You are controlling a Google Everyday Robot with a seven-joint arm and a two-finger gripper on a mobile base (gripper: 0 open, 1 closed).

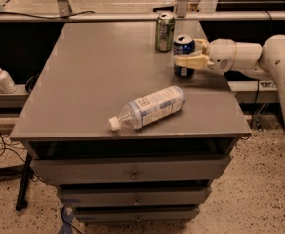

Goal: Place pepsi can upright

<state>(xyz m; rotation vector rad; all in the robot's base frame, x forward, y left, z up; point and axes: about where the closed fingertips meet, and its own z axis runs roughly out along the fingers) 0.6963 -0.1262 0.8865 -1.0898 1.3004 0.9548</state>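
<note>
The pepsi can [184,45], dark blue with a silver top, stands upright near the right edge of the grey table [93,82]. My gripper [180,57] reaches in from the right and is opening around the can. One cream finger [190,61] lies across the can's front. The other finger is hidden behind the can. The can's base looks level with the table top.
A green can [165,31] stands upright just behind and left of the pepsi can. A clear plastic bottle [150,107] with a white cap lies on its side near the table's front. A soap dispenser [2,77] stands on a ledge at the left.
</note>
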